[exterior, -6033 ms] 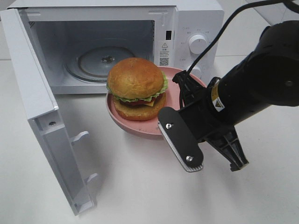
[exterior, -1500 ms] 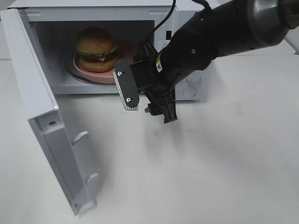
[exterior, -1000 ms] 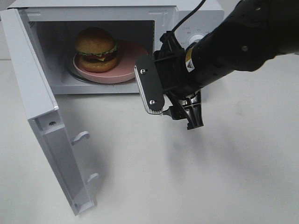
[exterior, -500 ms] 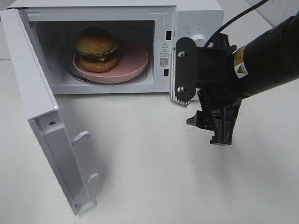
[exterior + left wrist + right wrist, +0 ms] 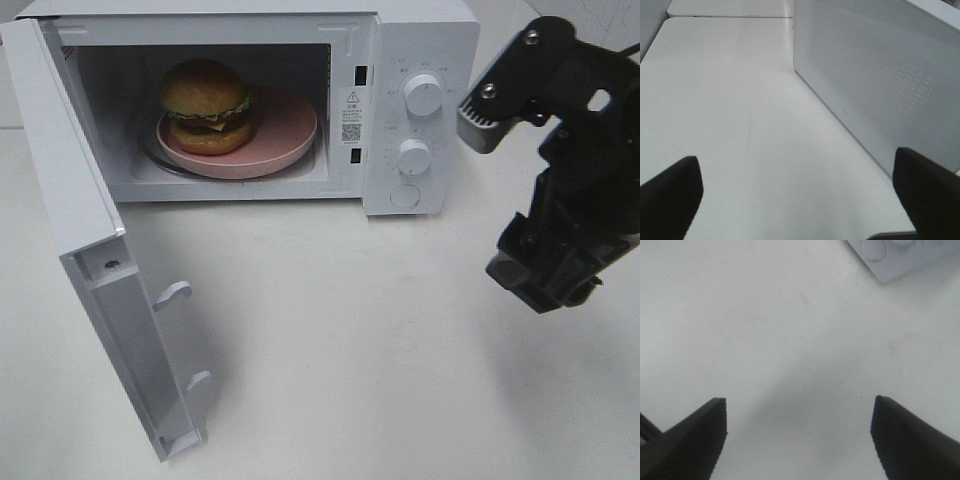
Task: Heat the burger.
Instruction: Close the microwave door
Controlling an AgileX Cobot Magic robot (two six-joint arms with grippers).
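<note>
so the right end effector has pulled back, wide open and empty, leaving the glossy golden-bun burger on its round pink plate well away from it inside the white box microwave, so shutting the open white door is next I guess

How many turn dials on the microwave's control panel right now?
2: upper dial near the top of the control panel, lower dial directly beneath it. The flat round button under both isn't a dial.

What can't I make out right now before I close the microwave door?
Exterior high: markings around the white round dials are too small to read; left arm lies outside the frame.
Left wrist: the white microwave's perforated panel hides its inside.
Right wrist: only the microwave's front corner shows; the glossy golden-brown burger is off frame.
</note>
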